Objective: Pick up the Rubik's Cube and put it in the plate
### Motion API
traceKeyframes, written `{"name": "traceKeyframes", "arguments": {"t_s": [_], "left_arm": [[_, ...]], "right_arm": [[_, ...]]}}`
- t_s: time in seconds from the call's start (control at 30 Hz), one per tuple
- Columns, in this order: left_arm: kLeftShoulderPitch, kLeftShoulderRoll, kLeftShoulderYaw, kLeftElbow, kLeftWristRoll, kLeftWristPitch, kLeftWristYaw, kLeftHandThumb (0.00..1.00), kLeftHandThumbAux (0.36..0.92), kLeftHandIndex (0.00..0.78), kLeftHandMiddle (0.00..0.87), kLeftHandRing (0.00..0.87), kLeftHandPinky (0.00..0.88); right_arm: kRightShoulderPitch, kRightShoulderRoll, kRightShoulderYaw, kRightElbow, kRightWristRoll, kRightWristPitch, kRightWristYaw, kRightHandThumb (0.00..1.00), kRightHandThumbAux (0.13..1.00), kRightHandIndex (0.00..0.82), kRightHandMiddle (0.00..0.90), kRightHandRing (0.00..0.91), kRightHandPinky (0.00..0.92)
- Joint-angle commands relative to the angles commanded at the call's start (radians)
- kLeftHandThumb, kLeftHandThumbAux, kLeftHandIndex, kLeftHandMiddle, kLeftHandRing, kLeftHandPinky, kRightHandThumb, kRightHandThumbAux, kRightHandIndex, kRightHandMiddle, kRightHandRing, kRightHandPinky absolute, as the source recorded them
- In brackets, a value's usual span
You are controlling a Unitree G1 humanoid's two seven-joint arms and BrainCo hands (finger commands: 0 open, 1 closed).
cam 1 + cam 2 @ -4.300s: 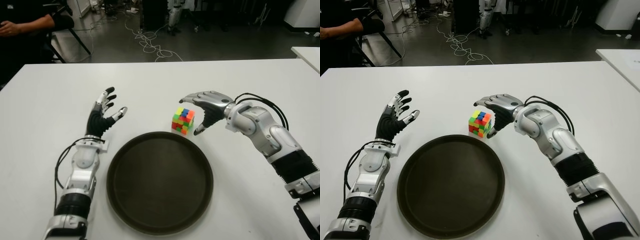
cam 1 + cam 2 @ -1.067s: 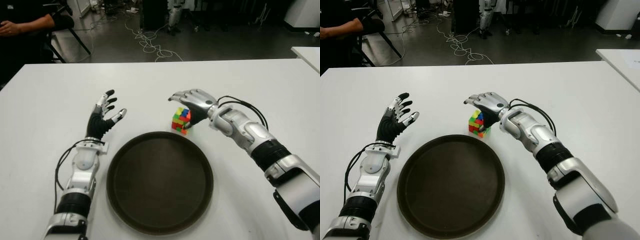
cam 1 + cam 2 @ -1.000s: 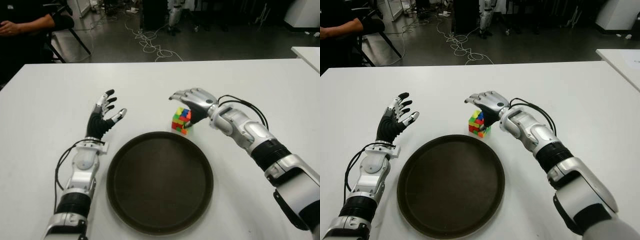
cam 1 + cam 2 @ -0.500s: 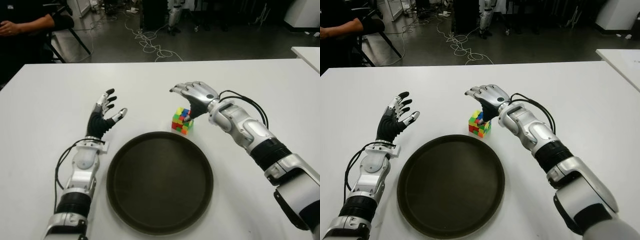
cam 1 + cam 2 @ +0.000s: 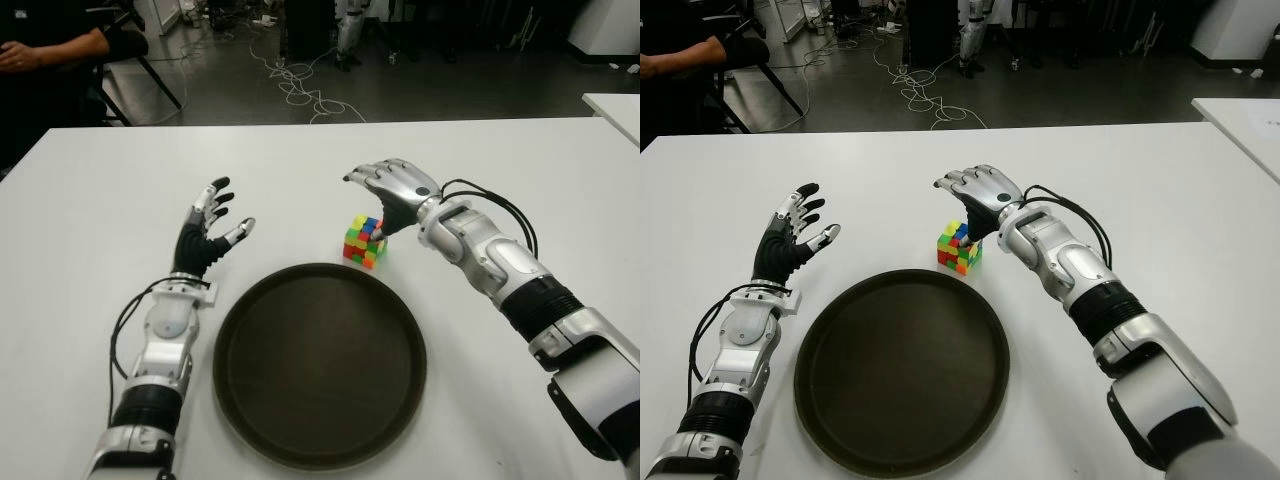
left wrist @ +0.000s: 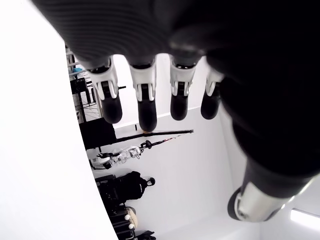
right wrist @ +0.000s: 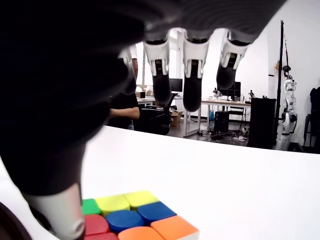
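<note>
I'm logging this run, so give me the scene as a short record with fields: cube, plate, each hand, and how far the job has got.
cube: Rubik's Cube on the white table, just past the plate's far rim
plate: dark round plate, nothing in it
right hand: right hand over the cube, fingers spread above it, thumb down at the cube's right side, no grasp
left hand: left hand open, to the left of the plate
progress: cube not lifted yet

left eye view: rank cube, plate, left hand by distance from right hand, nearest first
1. Cube: right under the right hand, thumb at its side.
2. Plate: just in front of the cube, toward the robot.
3. Left hand: open, across the table, left of the plate.
</note>
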Motion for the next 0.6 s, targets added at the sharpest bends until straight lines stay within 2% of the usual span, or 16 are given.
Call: {"name": "traceKeyframes", "arguments": {"t_s": [0.33,0.6], "left_arm": [[-0.001,0.005,-0.004,0.012,0.026,-0.022,0.02,0.121,0.719,0.083,0.102,0.104,0.125],[-0.001,0.002,-0.001,0.008,0.013,-0.016,0.009,0.116,0.729,0.072,0.082,0.089,0.118]], "right_arm": [[0.002,0.003,0.004,0.002,0.001,-0.011,-0.006,0.0,0.793,0.149,0.17,0.195,0.209],[0.009,0.008,0.014,-0.002,-0.002,-0.017,0.004,0.0,0.802,0.145,0.166,0.186,0.188]]}}
